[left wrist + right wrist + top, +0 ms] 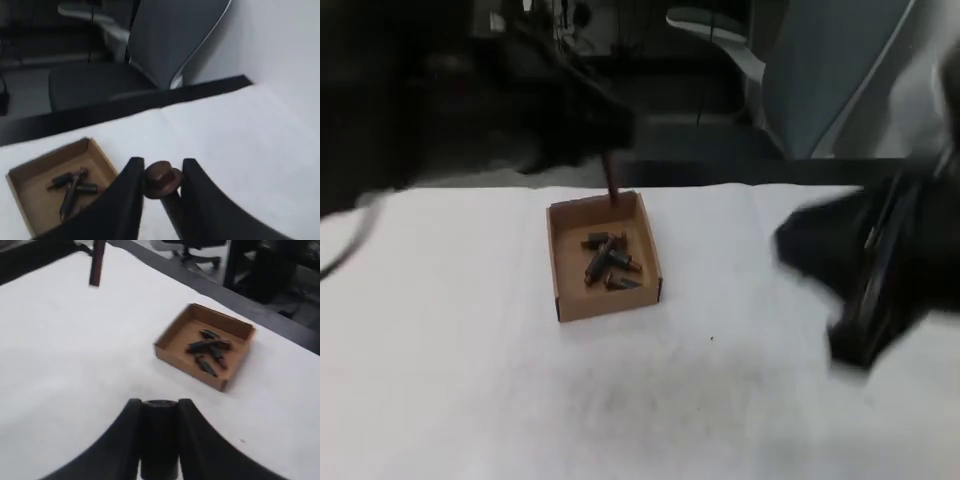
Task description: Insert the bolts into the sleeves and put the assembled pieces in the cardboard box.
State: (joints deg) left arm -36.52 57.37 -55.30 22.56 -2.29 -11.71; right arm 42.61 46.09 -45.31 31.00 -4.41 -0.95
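The open cardboard box [560, 262] sits mid-bench with several dark assembled pieces [608, 262] lying in it. My left gripper [161, 167] is shut on a brown bolt [162, 180], gripped just below its head. In the high view the bolt [612, 186] hangs shank-down above the box's far wall. My right gripper [159, 402] is shut on a dark sleeve [159, 437], held above the white bench well to the right of the box [175, 342]. The right wrist view shows the bolt [96, 262] hanging farther off.
White cloth [470, 380] covers the bench on all sides of the box. The bench's dark far edge [100, 112] runs just behind the box, with an office chair [165, 45] beyond it. The right arm [880, 270] hangs over the bench's right side.
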